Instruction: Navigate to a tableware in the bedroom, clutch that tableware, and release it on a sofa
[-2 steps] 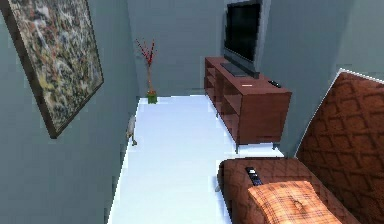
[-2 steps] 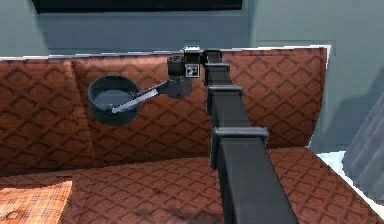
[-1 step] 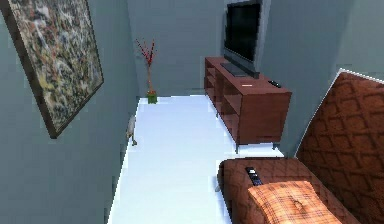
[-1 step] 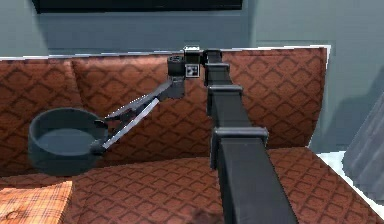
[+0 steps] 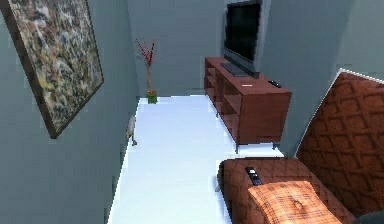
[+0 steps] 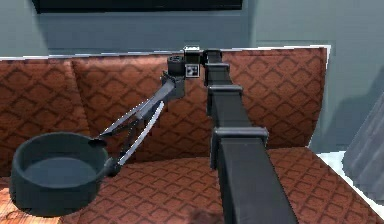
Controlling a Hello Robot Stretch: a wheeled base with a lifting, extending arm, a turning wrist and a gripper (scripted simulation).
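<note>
A dark round bowl point(image 6: 58, 172) shows at the arm side view's lower left, in front of the red-brown patterned sofa point(image 6: 270, 95). The arm point(image 6: 235, 130) reaches out over the sofa's seat, and the gripper point(image 6: 108, 156) slants down to the left with its thin fingers point(image 6: 140, 118) ending at the bowl's rim. I cannot tell whether the gripper holds the bowl or the bowl rests on the seat cushion. The same sofa point(image 5: 335, 140) stands at the forward view's lower right.
A dark remote point(image 5: 254, 175) lies on the sofa's far end. Ahead on the right stands a wooden TV stand point(image 5: 245, 100) with a television point(image 5: 243, 35). A vase of red twigs point(image 5: 150, 75) is in the far corner, a small white object point(image 5: 131, 128) by the left wall, and a painting point(image 5: 60, 55) hangs there.
</note>
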